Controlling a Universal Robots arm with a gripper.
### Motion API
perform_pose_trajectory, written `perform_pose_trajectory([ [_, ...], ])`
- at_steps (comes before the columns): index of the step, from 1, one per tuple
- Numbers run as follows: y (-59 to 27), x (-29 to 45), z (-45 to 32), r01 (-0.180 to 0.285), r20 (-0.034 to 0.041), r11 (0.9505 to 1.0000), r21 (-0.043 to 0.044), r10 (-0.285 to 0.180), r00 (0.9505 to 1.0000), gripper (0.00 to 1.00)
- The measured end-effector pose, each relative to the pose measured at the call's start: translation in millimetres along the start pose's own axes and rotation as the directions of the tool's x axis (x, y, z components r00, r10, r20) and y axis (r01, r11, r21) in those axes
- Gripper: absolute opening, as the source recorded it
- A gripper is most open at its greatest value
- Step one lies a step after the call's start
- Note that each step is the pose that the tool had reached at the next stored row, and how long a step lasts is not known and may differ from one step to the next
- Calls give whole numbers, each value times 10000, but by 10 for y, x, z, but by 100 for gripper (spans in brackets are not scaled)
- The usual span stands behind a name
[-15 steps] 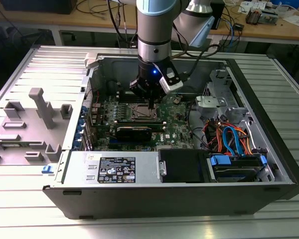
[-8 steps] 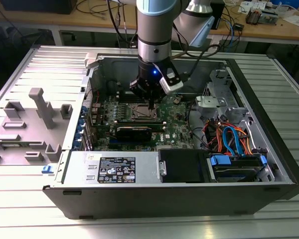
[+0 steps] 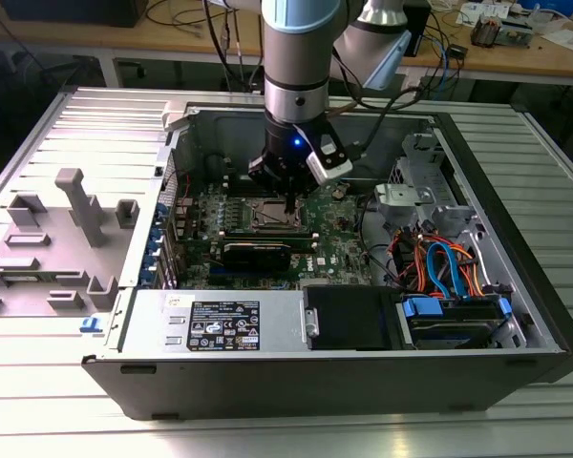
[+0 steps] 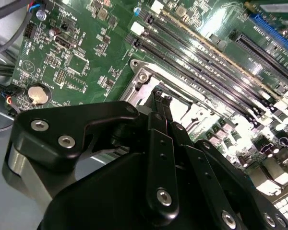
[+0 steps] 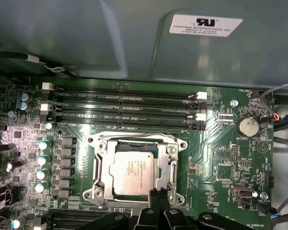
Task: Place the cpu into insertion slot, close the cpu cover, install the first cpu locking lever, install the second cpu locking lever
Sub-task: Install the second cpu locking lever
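The cpu (image 5: 133, 170), a square chip with a silver-grey top, lies flat in the insertion slot (image 5: 97, 143) on the green board. The cpu cover (image 5: 172, 165), a silver frame plate, lies down around it with the chip showing through its window. My gripper (image 5: 158, 195) is shut, its black fingertips together at the edge of the cover with nothing visible between them. In the second wrist view the gripper (image 4: 162, 99) points down at a corner of the socket frame (image 4: 143, 76). In the exterior view the gripper (image 3: 290, 203) hangs over the cpu (image 3: 270, 214). The state of the locking levers cannot be made out.
Long black memory slots (image 5: 125, 103) run beside the socket, with a coin battery (image 5: 247, 126) off to one side. The open case holds a power supply (image 3: 220, 320) at the front and drives with orange and blue cables (image 3: 444, 267) at the exterior view's right. Grey fixtures (image 3: 72, 205) stand outside at its left.
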State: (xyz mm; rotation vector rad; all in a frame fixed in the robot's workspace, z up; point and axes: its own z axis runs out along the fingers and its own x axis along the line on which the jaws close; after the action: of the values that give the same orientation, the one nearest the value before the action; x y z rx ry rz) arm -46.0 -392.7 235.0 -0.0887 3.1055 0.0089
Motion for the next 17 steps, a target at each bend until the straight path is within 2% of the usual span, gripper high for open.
perform_pose_trajectory([
  [7,-5,-5,-101,-1,-17,10000,-3,1,10000,11],
  [8,-12,-5,-104,-3,-39,10000,-5,3,10000,11],
  [9,-25,-4,-106,-8,-92,10000,-8,8,10000,11],
  [10,-41,-4,-106,-13,-154,10000,-10,12,9999,11],
  [11,-68,-3,-107,-20,-246,10000,-14,19,9997,11],
  [12,-78,-2,-107,-24,-286,10000,-17,23,9996,11],
  [15,-79,-2,-107,-25,-291,10000,-19,25,9996,11],
  [17,-80,-2,-107,-26,-289,10000,-56,24,9996,11],
])
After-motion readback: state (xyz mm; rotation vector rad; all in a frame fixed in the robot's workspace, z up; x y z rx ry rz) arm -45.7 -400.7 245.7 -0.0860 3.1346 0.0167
